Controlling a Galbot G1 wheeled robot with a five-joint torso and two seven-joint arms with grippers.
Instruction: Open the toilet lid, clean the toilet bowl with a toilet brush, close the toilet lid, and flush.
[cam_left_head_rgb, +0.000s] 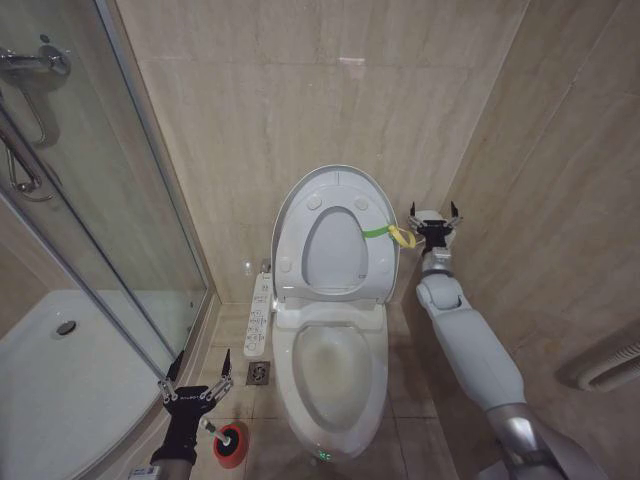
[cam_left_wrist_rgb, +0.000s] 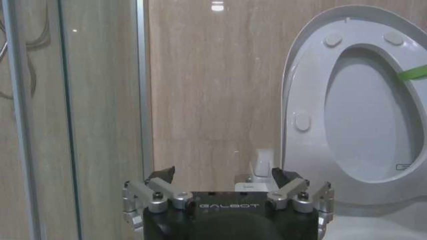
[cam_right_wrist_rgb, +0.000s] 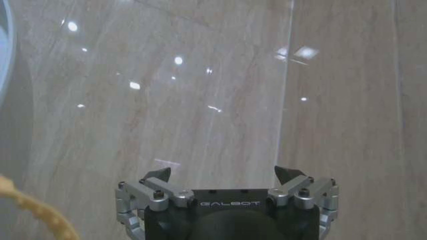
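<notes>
With the toilet lid (cam_left_head_rgb: 335, 235) raised against the wall, opening is complete. Both the left gripper (cam_left_head_rgb: 196, 380), above the toilet brush (cam_left_head_rgb: 226, 441), and the right gripper (cam_left_head_rgb: 435, 218), beside the lid, stand wide and empty. Scrubbing the toilet bowl (cam_left_head_rgb: 328, 375), closing and flushing remain.

glass shower door (cam_left_head_rgb: 110, 200), floor drain (cam_left_head_rgb: 258, 373)

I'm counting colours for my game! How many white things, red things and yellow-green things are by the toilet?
White: 3 - glossy plastic toilet lid, ceramic toilet bowl, side control panel
Red: 1 - round brush holder
Yellow-green: 1 - band on the lid
Total: 5
</notes>
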